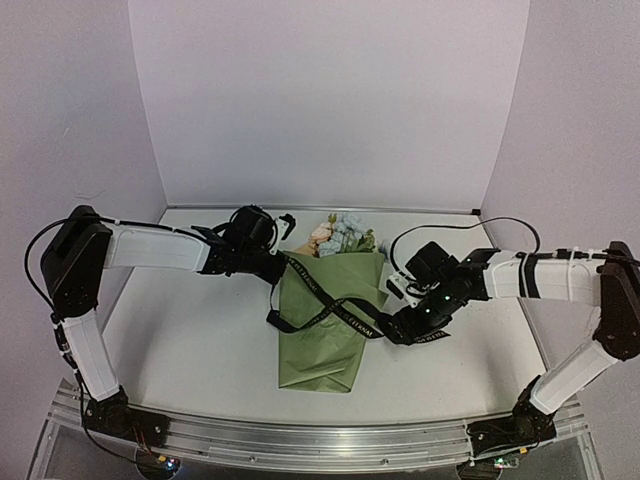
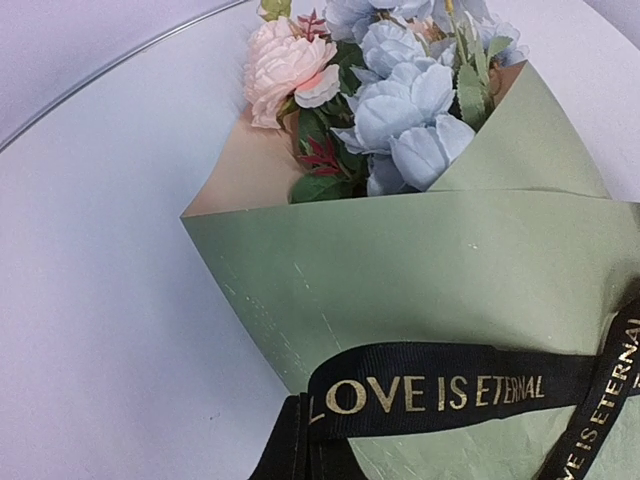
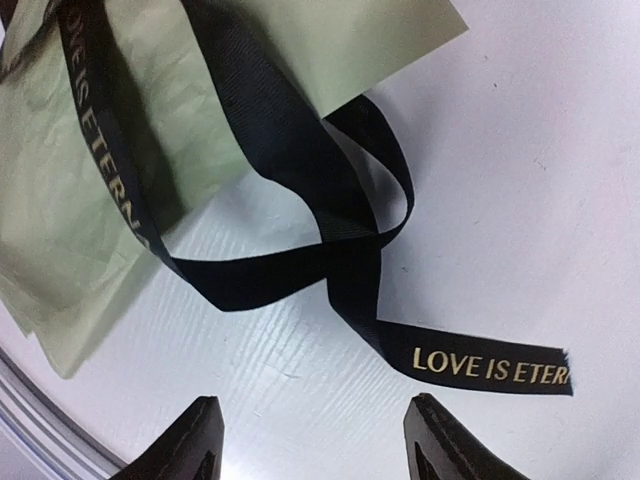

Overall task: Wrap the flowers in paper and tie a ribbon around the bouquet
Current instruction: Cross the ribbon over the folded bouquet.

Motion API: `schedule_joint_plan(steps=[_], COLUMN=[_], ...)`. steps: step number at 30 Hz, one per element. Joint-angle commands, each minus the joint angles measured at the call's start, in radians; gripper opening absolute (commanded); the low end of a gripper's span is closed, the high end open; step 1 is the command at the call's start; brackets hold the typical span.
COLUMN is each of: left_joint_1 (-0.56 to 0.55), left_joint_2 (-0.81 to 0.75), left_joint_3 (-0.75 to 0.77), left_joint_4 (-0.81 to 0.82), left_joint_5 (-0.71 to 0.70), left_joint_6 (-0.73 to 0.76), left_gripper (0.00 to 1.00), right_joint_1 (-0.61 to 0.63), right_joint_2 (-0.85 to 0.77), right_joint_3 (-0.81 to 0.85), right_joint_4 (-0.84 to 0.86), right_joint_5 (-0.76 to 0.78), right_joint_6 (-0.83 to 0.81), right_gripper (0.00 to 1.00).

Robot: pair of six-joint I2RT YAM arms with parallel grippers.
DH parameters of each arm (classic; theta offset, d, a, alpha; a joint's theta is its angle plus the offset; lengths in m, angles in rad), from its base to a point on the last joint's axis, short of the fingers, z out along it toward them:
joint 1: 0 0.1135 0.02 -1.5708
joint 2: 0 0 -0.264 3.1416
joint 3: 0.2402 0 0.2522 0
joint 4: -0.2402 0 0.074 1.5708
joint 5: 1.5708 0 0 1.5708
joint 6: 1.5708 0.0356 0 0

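Black over green: with ribbon [image 1: 330, 315] draped loosely across the bouquet [image 1: 325, 345] lying on the table [image 1: 200, 330], hold one end in the pinched-shut left gripper [image 1: 272, 265], lower the wide-open, empty right gripper [image 3: 320, 445] onto its free end, pinch, pull snug.

bg: smooth white desk [image 1: 200, 340], plain pale lilac back wall [image 1: 330, 100], matching side walls [image 1: 60, 120], brushed aluminium rail [image 1: 320, 440] along near edge. Light soft, even.

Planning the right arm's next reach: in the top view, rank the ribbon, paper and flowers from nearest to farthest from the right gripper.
1. ribbon: its loose end lies right at the right gripper.
2. paper: just left of it.
3. flowers: farthest, beyond the paper's open end.
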Motion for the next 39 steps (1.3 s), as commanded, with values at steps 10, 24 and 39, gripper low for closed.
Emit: schedule_joint_plan(steps=[10,24,39], left_joint_1=[0.022,0.027,0.030], left_joint_2=[-0.073,-0.086,-0.151], left_joint_3=[0.005,0.013,-0.056], left_joint_4=[-0.036,-0.058,-0.099], left_joint_5=[-0.024,-0.029,-0.212], left_joint_6=[0.002,-0.008,-0.060], left_gripper=[0.00,0.00,0.00], right_joint_1=[-0.014,-0.012,-0.012], right_joint_2=[0.153,0.232,0.150], right_joint_3=[0.059,0.089,0.194], right_joint_4=[0.014,0.039,-0.225], right_joint_5=[0.000,0.081,0.108], right_joint_6=[-0.276,-0.192,-0.066], right_gripper=[0.62,0.53,0.00])
